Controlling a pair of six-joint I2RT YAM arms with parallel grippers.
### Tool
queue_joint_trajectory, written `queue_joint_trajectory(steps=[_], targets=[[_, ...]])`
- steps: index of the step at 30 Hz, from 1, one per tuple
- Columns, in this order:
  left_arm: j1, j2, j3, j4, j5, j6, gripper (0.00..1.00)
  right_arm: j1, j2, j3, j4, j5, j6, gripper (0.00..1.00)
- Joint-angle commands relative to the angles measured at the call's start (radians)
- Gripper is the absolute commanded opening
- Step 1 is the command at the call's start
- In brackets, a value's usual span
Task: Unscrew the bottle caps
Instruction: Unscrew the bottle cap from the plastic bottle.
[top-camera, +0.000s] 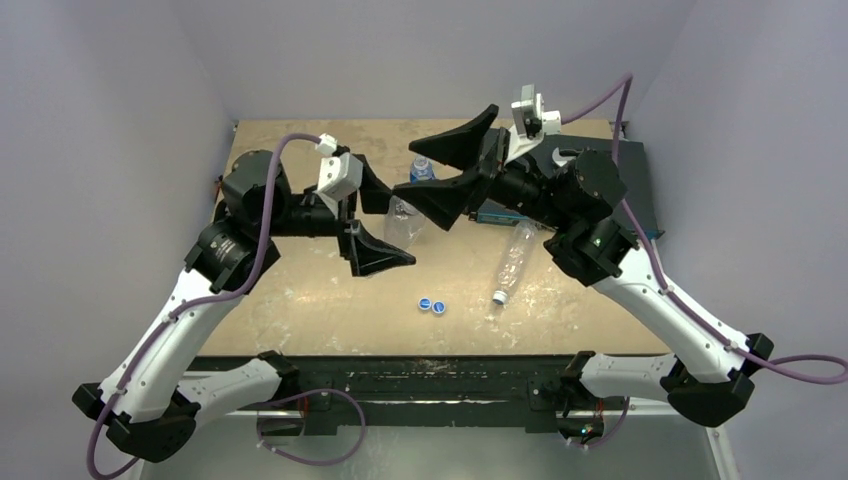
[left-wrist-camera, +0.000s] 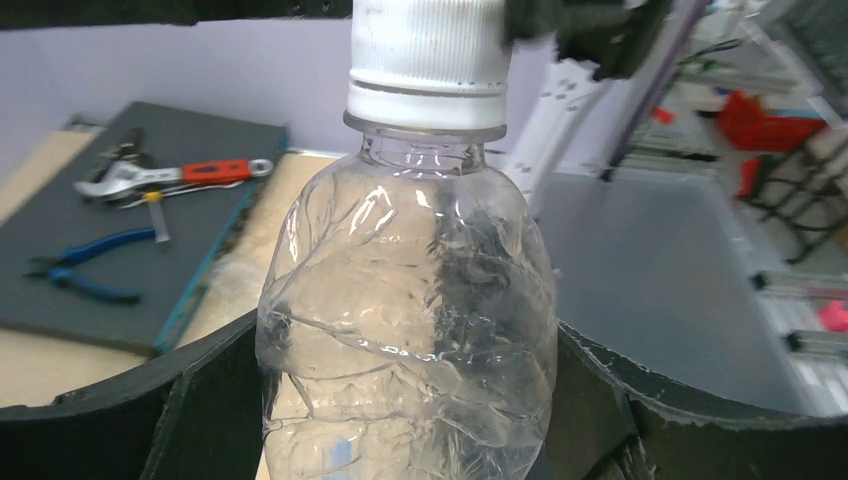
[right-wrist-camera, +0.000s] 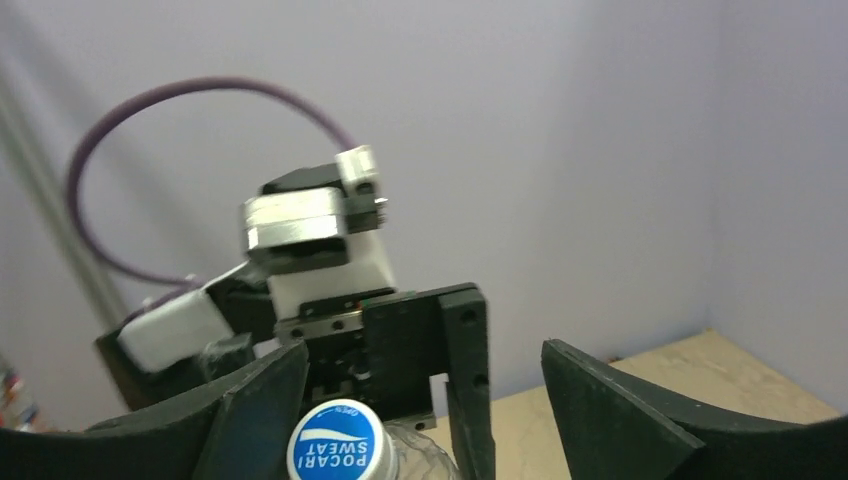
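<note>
1. The left gripper (top-camera: 398, 228) pinches the crinkled clear bottle (left-wrist-camera: 400, 300) by its belly, one finger on each side. The grip sits low on the body, probably to stop the bottle spinning while leaving the neck free for the other arm.
2. Above those fingers, the bottle's ribbed white cap (left-wrist-camera: 430, 55) is screwed down on the neck. A dark blurred part, likely of the other arm, shows just beside it at the upper edge.
3. On the table (top-camera: 300, 310), nearer the arm bases than the left gripper, two loose blue caps (top-camera: 431, 305) lie side by side. They are well apart from both tools, so part of the task looks done.
4. The held bottle's own cap, blue on top, is at the mouth of the right gripper (right-wrist-camera: 425, 390).
5. The right gripper's fingers are spread wide and grip nothing. The blue cap (right-wrist-camera: 337, 442) sits low between them, close to one finger and well clear of the other. I cannot tell whether it is level with the finger pads. The wide spread probably leaves room to settle around a cap before closing to twist.
6. Below the right gripper's wrist, another clear bottle (top-camera: 513, 258) lies on its side, untouched. Its near end is white, possibly a cap.
</note>
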Motion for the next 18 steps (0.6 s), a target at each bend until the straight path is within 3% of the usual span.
queue_joint_trajectory(steps=[1, 9, 18], targets=[[-0.001, -0.044, 0.003, -0.032, -0.253, 0.181, 0.03, 0.000, -0.020, 0.010, -0.015, 0.298, 0.088, 0.92], [-0.001, -0.072, -0.059, 0.035, -0.507, 0.208, 0.03, 0.090, 0.002, 0.060, -0.147, 0.505, 0.069, 0.83], [-0.001, -0.062, -0.063, 0.050, -0.549, 0.185, 0.04, 0.133, 0.032, 0.056, -0.128, 0.548, 0.059, 0.64]])
